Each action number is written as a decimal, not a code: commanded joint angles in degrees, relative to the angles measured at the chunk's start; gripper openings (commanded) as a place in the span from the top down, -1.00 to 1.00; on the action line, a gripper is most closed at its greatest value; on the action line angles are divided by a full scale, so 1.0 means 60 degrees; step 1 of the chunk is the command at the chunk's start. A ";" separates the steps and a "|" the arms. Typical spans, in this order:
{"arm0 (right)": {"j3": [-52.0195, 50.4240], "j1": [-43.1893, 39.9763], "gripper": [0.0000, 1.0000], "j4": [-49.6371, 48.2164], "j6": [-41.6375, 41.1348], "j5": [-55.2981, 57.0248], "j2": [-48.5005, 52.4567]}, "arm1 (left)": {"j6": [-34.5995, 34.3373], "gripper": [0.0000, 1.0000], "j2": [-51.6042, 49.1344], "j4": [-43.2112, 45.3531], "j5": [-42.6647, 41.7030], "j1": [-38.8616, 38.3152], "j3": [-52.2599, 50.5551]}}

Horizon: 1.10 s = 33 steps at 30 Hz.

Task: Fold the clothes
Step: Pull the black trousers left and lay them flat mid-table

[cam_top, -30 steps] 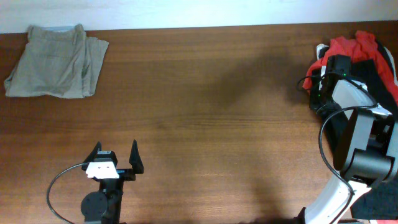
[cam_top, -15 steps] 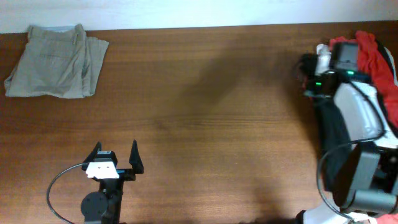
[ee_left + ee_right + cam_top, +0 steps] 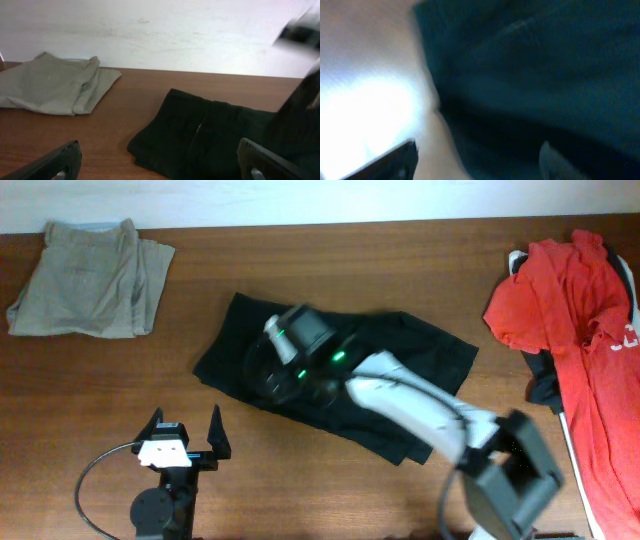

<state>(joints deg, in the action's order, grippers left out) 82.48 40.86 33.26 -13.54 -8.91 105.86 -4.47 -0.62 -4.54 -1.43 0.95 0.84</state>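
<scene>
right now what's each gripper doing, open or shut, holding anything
left gripper: open, holding nothing.
right gripper: looks open over the black garment, fingers apart, nothing clamped; the wrist view is blurred.

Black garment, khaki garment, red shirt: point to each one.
black garment (image 3: 228, 345), overhead view, its left end.
khaki garment (image 3: 90, 280), overhead view, middle of the folded pile.
red shirt (image 3: 575, 300), overhead view, chest area.

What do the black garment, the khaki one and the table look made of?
Black garment: matte woven cloth, probably a cotton-type trouser fabric. It lies limp, with soft creases and a stitched seam. Khaki one: similar matte cloth, folded, with seams showing. Table: wood or wood-look laminate, with brown grain and a slight sheen. I cannot tell which.
</scene>
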 commanded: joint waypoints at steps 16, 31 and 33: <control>-0.3967 -0.4626 -0.10 0.4626 -0.1759 -0.0200 -0.1155 | 0.0117 -0.98 0.0044 -0.0015 -0.0007 0.0058 -0.0055; -0.4739 -0.4626 0.73 0.3195 -0.1829 -0.0055 -0.1155 | 0.0117 -0.98 0.0044 -0.0015 -0.0007 0.0058 -0.0055; -0.4707 -0.4626 0.92 0.3187 -0.1836 0.0015 -0.1155 | 0.0117 -0.98 0.0044 -0.0015 -0.0007 0.0058 -0.0055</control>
<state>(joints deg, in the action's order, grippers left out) 54.08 12.80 52.40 -24.18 -9.74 99.18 -4.47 -0.62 -4.56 -1.45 0.95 0.84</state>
